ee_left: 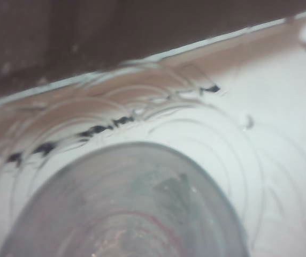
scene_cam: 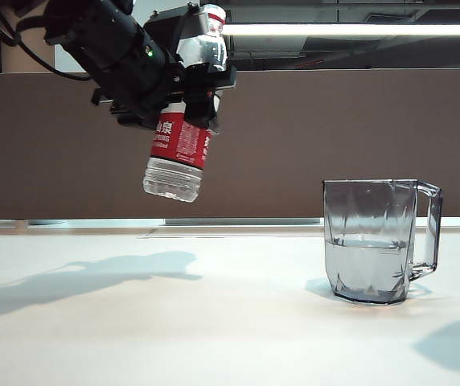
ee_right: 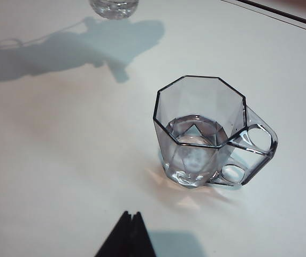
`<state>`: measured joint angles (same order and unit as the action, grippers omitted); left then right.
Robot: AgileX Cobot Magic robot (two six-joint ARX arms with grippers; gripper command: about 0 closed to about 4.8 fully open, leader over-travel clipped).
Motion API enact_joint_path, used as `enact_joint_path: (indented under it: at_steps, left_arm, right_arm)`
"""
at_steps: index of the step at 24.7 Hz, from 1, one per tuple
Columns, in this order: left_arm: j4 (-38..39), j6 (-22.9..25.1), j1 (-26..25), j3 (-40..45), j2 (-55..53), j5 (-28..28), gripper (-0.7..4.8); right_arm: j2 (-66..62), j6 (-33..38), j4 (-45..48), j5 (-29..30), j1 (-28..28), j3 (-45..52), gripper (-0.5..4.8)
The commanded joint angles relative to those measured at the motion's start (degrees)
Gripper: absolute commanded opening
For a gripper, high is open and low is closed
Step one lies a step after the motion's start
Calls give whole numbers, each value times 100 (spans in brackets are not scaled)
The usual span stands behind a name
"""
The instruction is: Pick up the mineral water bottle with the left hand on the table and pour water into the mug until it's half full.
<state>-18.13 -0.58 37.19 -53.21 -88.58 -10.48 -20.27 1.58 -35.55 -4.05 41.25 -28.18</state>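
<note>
My left gripper [scene_cam: 202,84] is shut on the mineral water bottle [scene_cam: 178,147] and holds it high above the left part of the table [scene_cam: 174,322]. The bottle is nearly upright, leaning a little, with its cap end up and its ribbed base down. In the left wrist view the clear bottle [ee_left: 126,203] fills the near field and hides the jaws. The mug [scene_cam: 371,241] stands on the table at the right with water in roughly its lower half. From the right wrist view, the mug [ee_right: 198,134] lies ahead of my right gripper [ee_right: 131,215], which is shut and empty above the table.
A brown partition [scene_cam: 334,129] runs along the table's far edge. The arm's shadow [scene_cam: 93,281] falls on the tabletop at the left. The bottle's base [ee_right: 114,6] shows at the edge of the right wrist view.
</note>
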Motion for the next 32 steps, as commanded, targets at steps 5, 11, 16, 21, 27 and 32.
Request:
enact_joint_path:
  at_steps: [5,11,16,21,27,32]
  left_arm:
    - [-52,-208,-63,76,175,20,238]
    - [-1403,-487,-98,922,205,-11,238]
    - [-1897,-754,-101,1449,212,-382,238]
    - [-1974,-846,-103,1755,354,-931,238]
    - [-1674,-822,-94,1856,382,-1585,238]
    - [-1628,-828,-92,1856,382,-1582,238]
  right_arm:
    - [9,15,61,13,4,-39,-2]
    - [9,15,61,13,4,-37,-1]
    - [9,15,61,15,4,-39,-1]
    - [9,15,61,17,4,-37,-2]
    - [9,15,61,20,4,-37,-2]
    - [9,13,61,79,4,-37,-1]
